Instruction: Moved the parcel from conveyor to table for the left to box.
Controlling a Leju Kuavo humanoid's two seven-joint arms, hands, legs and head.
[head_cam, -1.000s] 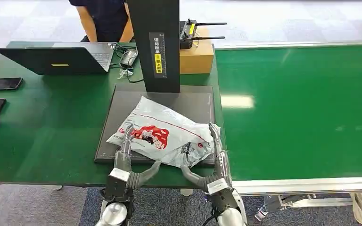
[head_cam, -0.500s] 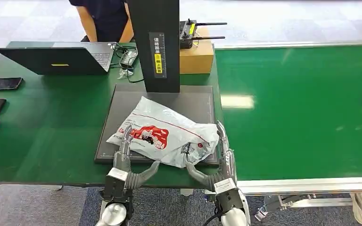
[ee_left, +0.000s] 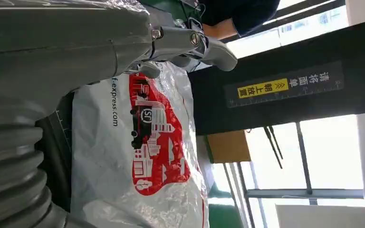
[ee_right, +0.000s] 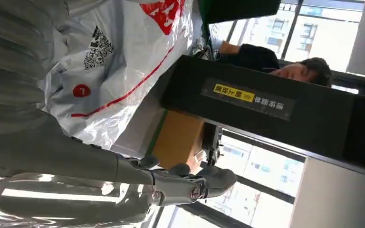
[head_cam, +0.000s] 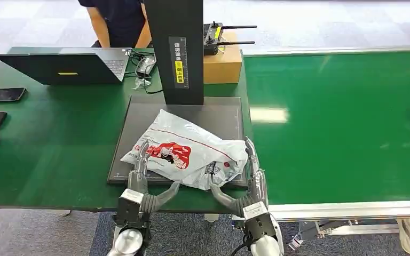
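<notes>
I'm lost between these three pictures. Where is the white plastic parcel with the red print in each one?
Head view: the parcel lies on the dark mat, in front of the black post, between the two robot hands.
Left wrist view: the parcel lies beside the grey robot hand, red print facing the camera.
Right wrist view: the parcel lies next to the robot hand.
Shared landmark: the black post's yellow label.

A green table (head_cam: 58,144) is seen beside a green conveyor (head_cam: 341,122). On the table are laid a dark mat (head_cam: 139,114) bearing the parcel (head_cam: 184,149), a laptop (head_cam: 64,66), a phone (head_cam: 2,95), a mouse (head_cam: 146,65) and a cardboard box (head_cam: 223,64).
</notes>
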